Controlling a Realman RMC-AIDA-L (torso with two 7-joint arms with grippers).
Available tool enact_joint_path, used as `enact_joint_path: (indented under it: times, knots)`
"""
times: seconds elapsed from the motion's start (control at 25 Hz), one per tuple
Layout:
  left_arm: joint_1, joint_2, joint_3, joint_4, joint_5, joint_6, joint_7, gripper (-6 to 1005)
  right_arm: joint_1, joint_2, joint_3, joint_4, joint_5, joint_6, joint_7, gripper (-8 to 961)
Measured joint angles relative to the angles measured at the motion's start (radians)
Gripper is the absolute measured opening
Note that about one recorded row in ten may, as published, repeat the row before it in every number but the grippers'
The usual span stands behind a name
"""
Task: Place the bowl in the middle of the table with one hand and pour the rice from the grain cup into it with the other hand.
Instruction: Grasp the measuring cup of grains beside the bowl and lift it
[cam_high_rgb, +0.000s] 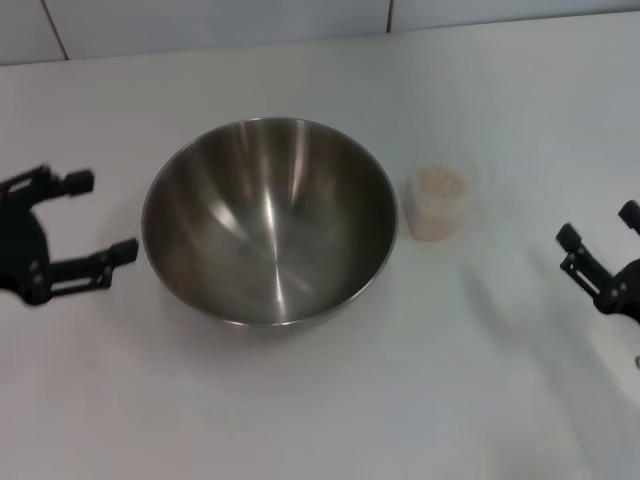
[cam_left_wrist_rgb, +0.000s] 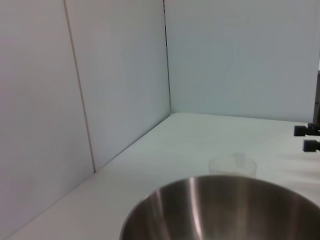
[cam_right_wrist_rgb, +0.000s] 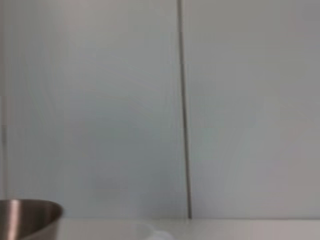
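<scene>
One table (cam_high_rgb: 300, 400); one empty bowl (cam_high_rgb: 270, 220) at its middle; one cup (cam_high_rgb: 438, 203) of rice (cam_high_rgb: 441, 183) just right of it. Left gripper (cam_high_rgb: 88, 218), released, beside the bowl's left rim. Right gripper (cam_high_rgb: 600, 245), spread, empty, near the right edge: approach level, grasp the cup mid-wall.

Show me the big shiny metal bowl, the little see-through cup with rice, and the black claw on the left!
big shiny stainless-steel bowl (cam_high_rgb: 270, 225), head view, on its brushed inside.
small clear plastic grain cup (cam_high_rgb: 439, 205), head view, on its side wall.
black left gripper (cam_high_rgb: 88, 215), head view, midway between its open fingertips.
</scene>
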Motion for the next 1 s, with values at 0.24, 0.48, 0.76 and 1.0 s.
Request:
enact_joint_path:
  times: [0.24, 0.48, 0.76, 1.0]
  knots:
    - [0.0, 0.003, -0.124, -0.21, -0.068, 0.078, 0.173, 876, 0.06, 0.0, 0.027, 0.009, 0.0, 0.107, -0.007, 826]
    - [-0.006, 0.004, -0.14, -0.235, -0.064, 0.09, 0.182, 873, 0.135, 0.002, 0.028, 0.023, 0.0, 0.198, -0.009, 826]
    - [-0.007, 0.003, -0.133, -0.237, -0.063, 0.091, 0.182, 870, 0.179, 0.002, 0.029, 0.031, 0.0, 0.271, -0.009, 826]
    - [-0.014, 0.003, -0.12, -0.238, -0.053, 0.093, 0.182, 869, 0.211, 0.002, 0.038, 0.033, 0.0, 0.328, -0.01, 825]
